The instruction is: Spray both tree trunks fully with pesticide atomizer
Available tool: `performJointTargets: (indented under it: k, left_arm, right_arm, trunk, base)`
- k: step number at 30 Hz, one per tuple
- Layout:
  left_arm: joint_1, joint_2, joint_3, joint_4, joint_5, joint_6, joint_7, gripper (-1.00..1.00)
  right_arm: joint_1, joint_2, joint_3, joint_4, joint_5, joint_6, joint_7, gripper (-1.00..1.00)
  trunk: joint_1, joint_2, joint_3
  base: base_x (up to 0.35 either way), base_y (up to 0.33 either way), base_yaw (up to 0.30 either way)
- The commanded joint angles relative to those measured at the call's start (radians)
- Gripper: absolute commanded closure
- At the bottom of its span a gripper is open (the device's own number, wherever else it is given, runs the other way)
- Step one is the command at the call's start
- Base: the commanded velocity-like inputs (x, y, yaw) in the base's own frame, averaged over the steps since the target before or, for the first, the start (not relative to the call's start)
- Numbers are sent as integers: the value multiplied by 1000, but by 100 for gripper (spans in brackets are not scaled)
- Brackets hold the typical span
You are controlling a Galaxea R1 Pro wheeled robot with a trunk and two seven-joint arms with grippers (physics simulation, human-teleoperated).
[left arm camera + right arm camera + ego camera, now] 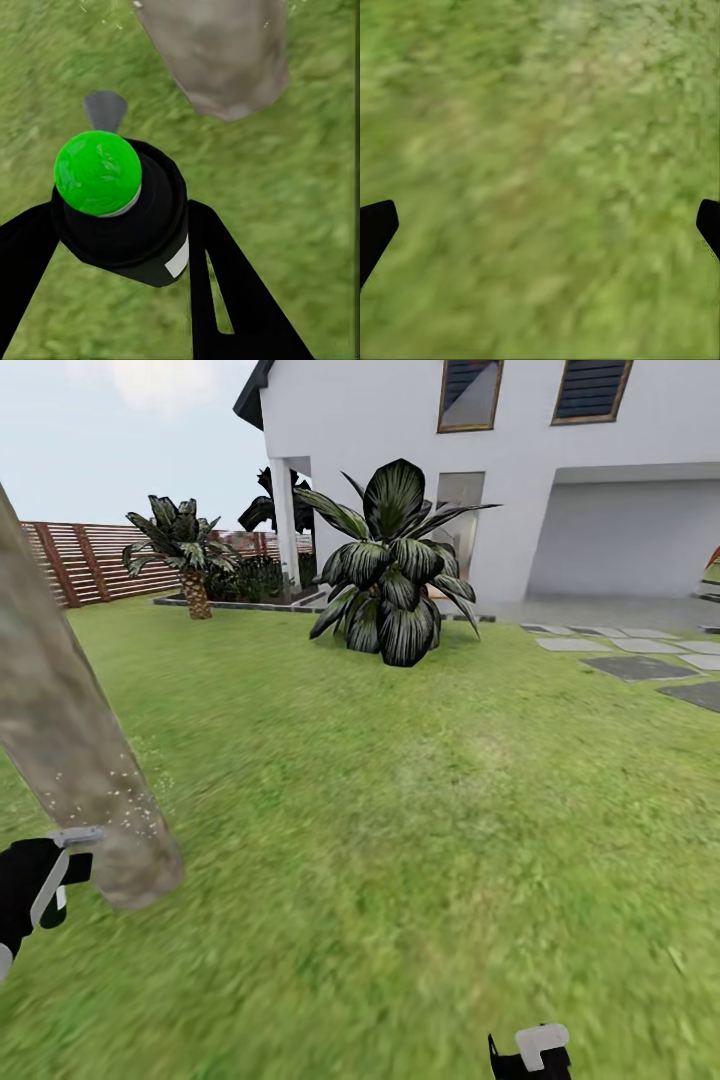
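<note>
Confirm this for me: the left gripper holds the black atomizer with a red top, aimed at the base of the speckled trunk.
One detail is off: the top is bright green, not red. The left wrist view shows the left gripper closed on the black atomizer with a green cap, pointed toward the base of the tree trunk. The head view shows white speckles on that trunk.

I see a green lawn [420,840] running to a white house [420,430] with dark-framed windows [470,395]. A slatted brown fence [90,560] stands at left, grey stepping stones [640,665] at right, pale sky [120,430] overhead.
</note>
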Motion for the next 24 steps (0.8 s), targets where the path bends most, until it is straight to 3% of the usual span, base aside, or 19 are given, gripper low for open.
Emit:
performJointTargets:
  k: [1,11,19,24]
  left_arm:
    - [0,0,0,-1,5,4,5,100]
    - [-1,0,1,-1,2,4,5,100]
    - [5,0,0,19,7,1,5,100]
    - [5,0,0,191,7,-50,-3,100]
  right_arm:
    - [-1,0,-4,2,11,-2,-7,-100]
    - [-1,0,-4,2,11,-2,-7,-100]
    - [-1,0,-4,2,11,-2,-7,-100]
    - [-1,0,-4,2,11,-2,-7,-100]
  trunk:
    - [0,0,-1]
    - [0,0,-1]
    - [0,0,-1]
    - [0,0,-1]
  base:
    - [334,0,0]
    - [325,-34,0]
    - [70,-254,0]
    - [100,-265,0]
